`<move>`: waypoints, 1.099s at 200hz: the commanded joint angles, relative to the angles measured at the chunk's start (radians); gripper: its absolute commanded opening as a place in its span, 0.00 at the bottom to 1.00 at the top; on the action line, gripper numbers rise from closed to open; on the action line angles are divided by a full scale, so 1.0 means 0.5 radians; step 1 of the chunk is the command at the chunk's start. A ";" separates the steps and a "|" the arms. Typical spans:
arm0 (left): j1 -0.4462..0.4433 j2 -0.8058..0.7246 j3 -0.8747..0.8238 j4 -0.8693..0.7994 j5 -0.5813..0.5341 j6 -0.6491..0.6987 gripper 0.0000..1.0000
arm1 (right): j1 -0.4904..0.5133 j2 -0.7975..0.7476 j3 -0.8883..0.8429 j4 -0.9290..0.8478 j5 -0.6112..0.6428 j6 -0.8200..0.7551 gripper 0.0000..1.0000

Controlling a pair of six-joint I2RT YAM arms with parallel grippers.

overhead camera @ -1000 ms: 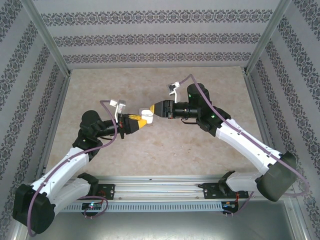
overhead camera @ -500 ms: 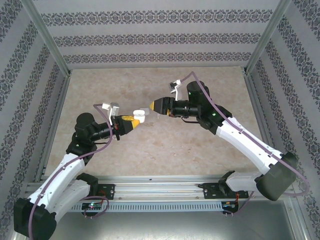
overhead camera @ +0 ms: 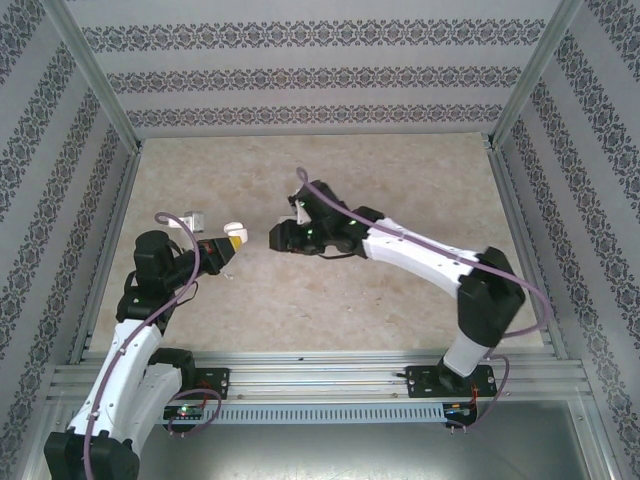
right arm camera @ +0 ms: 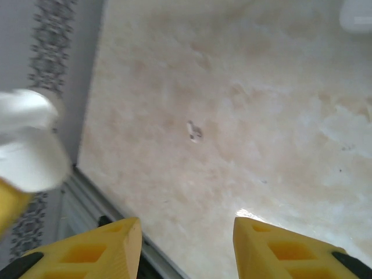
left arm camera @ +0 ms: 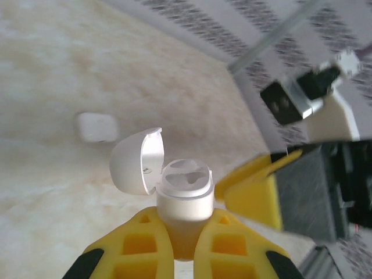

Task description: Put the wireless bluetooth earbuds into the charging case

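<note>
Mid-table, left side: left gripper (overhead camera: 228,246) is clamped on the charging case (overhead camera: 235,229) and holds it off the table (overhead camera: 400,170). From the left wrist camera the yellow fingers (left arm camera: 136,244) pinch the lower body of the case, which stands roughly upright. Its lid (left arm camera: 136,160) is hinged open to the left. The top face shows two moulded hollows. They look empty, but the picture is too soft to be sure.

Just beyond, the right gripper (overhead camera: 272,238) faces the case across a small gap, not touching it. Its jaws stand wide apart with nothing between them – released, per the right wrist camera (right arm camera: 186,228).

On the table beyond those open jaws lies one tiny pale bit with a short stem, taken for an earbud (right arm camera: 193,132). It lies alone, well apart from the held case. Farther back a second case (left arm camera: 97,127) lies flat and closed, not in play.

Step in hand, as judged: fetching an earbud. The case is presented and open, and the right side is free to pick.

Next move calls for bringing the open jaws down over the bud and squaring them to its stem. A light, centred close is needed, since so small a piece could skate away – then carry it to the case and match the stem to a hollow.
</note>
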 commanded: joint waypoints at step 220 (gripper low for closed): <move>0.057 0.269 0.195 -0.058 -0.663 0.111 0.00 | 0.420 1.532 1.573 -0.576 0.380 -0.510 0.45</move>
